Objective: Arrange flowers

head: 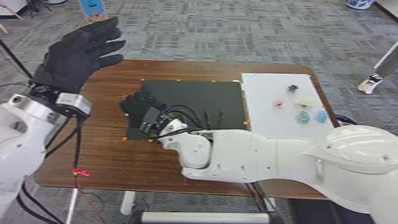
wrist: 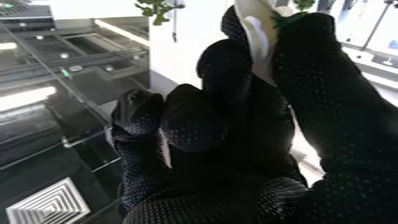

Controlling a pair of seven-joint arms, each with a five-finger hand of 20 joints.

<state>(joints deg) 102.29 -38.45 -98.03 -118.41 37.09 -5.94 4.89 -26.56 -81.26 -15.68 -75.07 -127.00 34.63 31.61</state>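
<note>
Closest to the wrist camera, the right robot hand is pinching a pale, petal-like piece between thumb and finger, the glove partly hiding it; we are also seeing a green sprig, cut off by the view's edge. In the head view, that hand is sitting at the left edge of the dark mat on the table. Thin dark shapes near its wrist are proving hard for us to make out. The left robot hand is standing raised, wide open. A pink flower, a pale yellow flower and two blue flowers are lying on the white sheet.
</note>
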